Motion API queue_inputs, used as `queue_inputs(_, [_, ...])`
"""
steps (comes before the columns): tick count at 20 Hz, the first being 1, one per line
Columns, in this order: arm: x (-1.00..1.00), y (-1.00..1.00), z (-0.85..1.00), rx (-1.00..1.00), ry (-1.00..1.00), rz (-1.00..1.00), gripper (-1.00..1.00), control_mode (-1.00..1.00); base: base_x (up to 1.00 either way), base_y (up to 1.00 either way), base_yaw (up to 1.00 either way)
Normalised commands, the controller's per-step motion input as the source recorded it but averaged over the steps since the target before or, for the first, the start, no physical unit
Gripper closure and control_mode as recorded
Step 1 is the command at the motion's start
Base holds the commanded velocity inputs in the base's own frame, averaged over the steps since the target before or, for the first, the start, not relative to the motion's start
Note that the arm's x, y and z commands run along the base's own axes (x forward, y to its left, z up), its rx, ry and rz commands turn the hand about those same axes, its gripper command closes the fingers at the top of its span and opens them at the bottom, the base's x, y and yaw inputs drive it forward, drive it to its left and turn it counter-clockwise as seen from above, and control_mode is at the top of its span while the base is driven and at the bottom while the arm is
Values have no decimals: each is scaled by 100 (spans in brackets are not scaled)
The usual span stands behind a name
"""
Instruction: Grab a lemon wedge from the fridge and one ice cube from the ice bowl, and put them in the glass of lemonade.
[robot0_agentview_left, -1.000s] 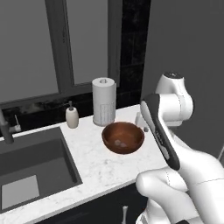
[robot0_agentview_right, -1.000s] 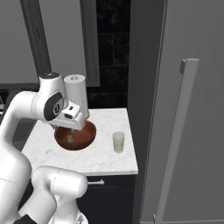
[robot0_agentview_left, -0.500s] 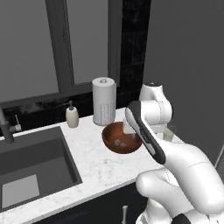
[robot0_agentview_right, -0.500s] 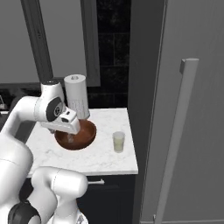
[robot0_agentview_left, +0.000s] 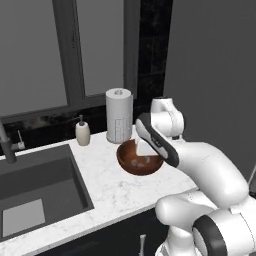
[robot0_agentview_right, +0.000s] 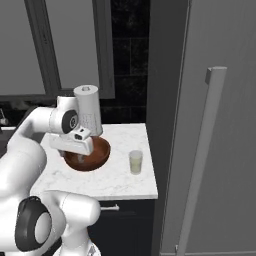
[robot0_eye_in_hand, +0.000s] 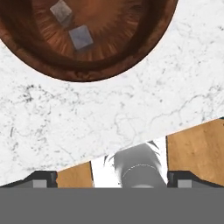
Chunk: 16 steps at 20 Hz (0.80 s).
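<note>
Two pale ice cubes sit inside the ice bowl (robot0_eye_in_hand: 87, 39); the ice cube (robot0_eye_in_hand: 81, 37) closer to the bowl's middle looks like the easier one for me to take, with the other just beside it toward the bowl's wall. The reddish-brown bowl stands on the white marble tabletop (robot0_agentview_left: 107, 192), near its back edge and just in front of the paper towel roll (robot0_agentview_left: 119, 122).

My end effector (robot0_agentview_right: 80, 136) hangs over the tabletop, short of the bowl's near rim. In the hand view the two dark fingertips (robot0_eye_in_hand: 41, 178) stand wide apart at the bottom corners with nothing between them, so it is open and empty.

To do this step well, I judge I should move forward until the chosen cube sits midway between the fingers, then descend straight into the bowl without touching its rim, and close across two flat faces. The cube is tiny and probably slippery, so a squeeze off centre could send it skidding against its neighbour.

The glass of lemonade (robot0_agentview_right: 135, 162) waits near the tabletop's right edge, well apart from the bowl. Beside that edge rises the fridge (robot0_agentview_right: 220, 125), shut, with its long bar handle. The sink (robot0_agentview_left: 35, 195) lies at the tabletop's left, a soap bottle (robot0_agentview_left: 82, 133) behind it, under dark windows.
</note>
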Motion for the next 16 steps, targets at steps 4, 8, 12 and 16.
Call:
queue_inputs(4, [29, 0, -21, 0, 8, 0, -100, -100, 0, 0, 0])
queue_inputs(8, [33, 0, -18, 0, 3, 0, -100, -100, 0, 0, 0])
queue_inputs(12, [35, 3, -24, 0, 1, 0, -100, -100, 0, 0, 0])
queue_inputs(16, [33, 5, -27, 0, 1, 0, -100, -100, 0, 0, 0])
